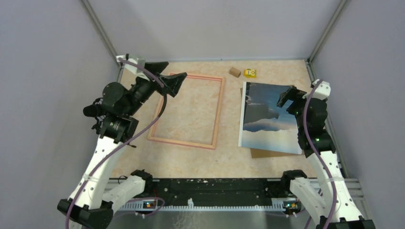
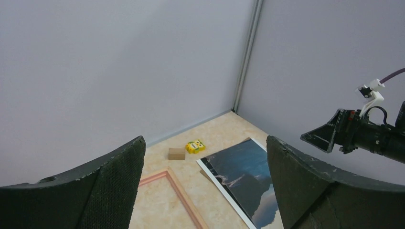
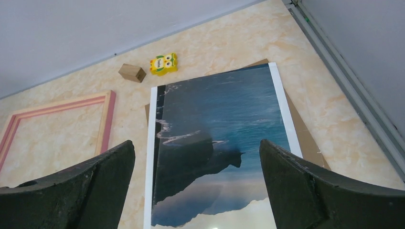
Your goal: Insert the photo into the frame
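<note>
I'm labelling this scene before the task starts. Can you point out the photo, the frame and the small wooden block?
photo (image 1: 265,119), top view, middle of the print.
frame (image 1: 218,112), top view, rail nearest the photo.
block (image 1: 234,71), top view, its top face.

Your left jaws are hanging wide open over the far left corner of the frame (image 1: 218,112). Your right jaws are hanging open over the photo (image 1: 267,124), which is lying on a brown board (image 1: 260,153).

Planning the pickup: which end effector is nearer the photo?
Right. The right end effector hovers open above the photo's far right part; the left end effector is over the frame's far left corner, clear of the photo.
</note>
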`<state>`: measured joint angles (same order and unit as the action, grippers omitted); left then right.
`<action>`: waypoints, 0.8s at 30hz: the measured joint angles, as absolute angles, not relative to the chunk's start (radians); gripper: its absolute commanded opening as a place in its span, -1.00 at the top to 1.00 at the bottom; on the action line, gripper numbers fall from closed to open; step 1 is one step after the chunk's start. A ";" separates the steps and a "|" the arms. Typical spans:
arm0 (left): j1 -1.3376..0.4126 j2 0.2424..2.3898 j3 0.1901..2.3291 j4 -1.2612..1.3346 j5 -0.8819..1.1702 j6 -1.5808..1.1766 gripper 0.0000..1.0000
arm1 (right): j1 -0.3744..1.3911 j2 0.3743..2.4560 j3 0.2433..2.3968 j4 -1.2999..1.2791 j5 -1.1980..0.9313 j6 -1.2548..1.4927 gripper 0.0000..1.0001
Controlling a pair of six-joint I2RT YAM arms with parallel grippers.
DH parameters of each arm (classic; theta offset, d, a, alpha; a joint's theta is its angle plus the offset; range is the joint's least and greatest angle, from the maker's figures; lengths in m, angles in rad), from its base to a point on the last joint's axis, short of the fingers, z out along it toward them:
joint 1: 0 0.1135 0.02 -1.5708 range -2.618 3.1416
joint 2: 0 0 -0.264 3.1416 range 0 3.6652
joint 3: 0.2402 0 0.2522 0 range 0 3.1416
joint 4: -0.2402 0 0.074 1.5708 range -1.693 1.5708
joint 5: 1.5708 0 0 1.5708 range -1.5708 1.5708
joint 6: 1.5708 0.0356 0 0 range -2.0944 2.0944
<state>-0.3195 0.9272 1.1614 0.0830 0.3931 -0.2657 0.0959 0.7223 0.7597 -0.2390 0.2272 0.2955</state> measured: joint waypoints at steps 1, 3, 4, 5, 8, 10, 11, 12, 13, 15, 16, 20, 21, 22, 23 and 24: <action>-0.332 0.942 1.152 0.082 0.385 -0.268 -0.96 | 0.096 0.722 0.759 -0.240 0.237 0.310 -0.98; -0.371 0.975 1.132 0.072 0.358 -0.273 -0.96 | 0.096 0.722 0.759 -0.247 0.245 0.326 -0.98; -0.393 0.997 1.121 0.063 0.347 -0.280 -0.96 | 0.096 0.723 0.759 -0.255 0.247 0.336 -0.98; -0.413 1.014 1.110 0.052 0.337 -0.286 -0.96 | 0.096 0.731 0.759 -0.261 0.247 0.340 -0.98; -0.475 1.070 1.066 0.020 0.321 -0.300 -0.97 | 0.096 0.765 0.759 -0.281 0.231 0.343 -0.98; -0.499 1.095 1.032 0.016 0.332 -0.313 -0.96 | 0.096 0.800 0.759 -0.292 0.194 0.332 -0.98; -0.506 1.103 1.011 0.016 0.342 -0.319 -0.96 | 0.096 0.825 0.759 -0.302 0.169 0.325 -0.98; -0.512 1.107 0.985 0.016 0.351 -0.329 -0.96 | 0.096 0.845 0.758 -0.309 0.148 0.322 -0.98; -0.515 1.109 0.963 0.016 0.358 -0.340 -0.96 | 0.096 0.859 0.751 -0.307 0.126 0.318 -0.98; -0.523 1.111 0.926 0.016 0.369 -0.359 -0.96 | 0.096 0.871 0.729 -0.307 0.088 0.318 -0.98; -0.528 1.113 0.915 0.015 0.369 -0.369 -0.96 | 0.096 0.873 0.713 -0.307 0.067 0.319 -0.98; -0.580 1.116 0.889 0.024 0.326 -0.384 -0.96 | 0.096 0.884 0.665 -0.305 0.000 0.331 -0.98; -0.606 1.117 0.882 0.028 0.306 -0.385 -0.96 | 0.096 0.888 0.654 -0.303 -0.011 0.335 -0.98; -0.628 1.119 0.875 0.034 0.289 -0.387 -0.96 | 0.096 0.893 0.645 -0.299 -0.020 0.342 -0.98; -0.658 1.127 0.867 0.044 0.264 -0.392 -0.96 | 0.096 0.900 0.636 -0.297 -0.024 0.347 -0.98; -0.685 1.139 0.861 0.057 0.245 -0.395 -0.96 | 0.096 0.910 0.630 -0.296 -0.024 0.356 -0.98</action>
<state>-0.6849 1.1393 0.8608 0.0566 0.2451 -0.3950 0.0959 0.9104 0.6304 -0.2962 -0.0238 0.3561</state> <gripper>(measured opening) 0.985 0.988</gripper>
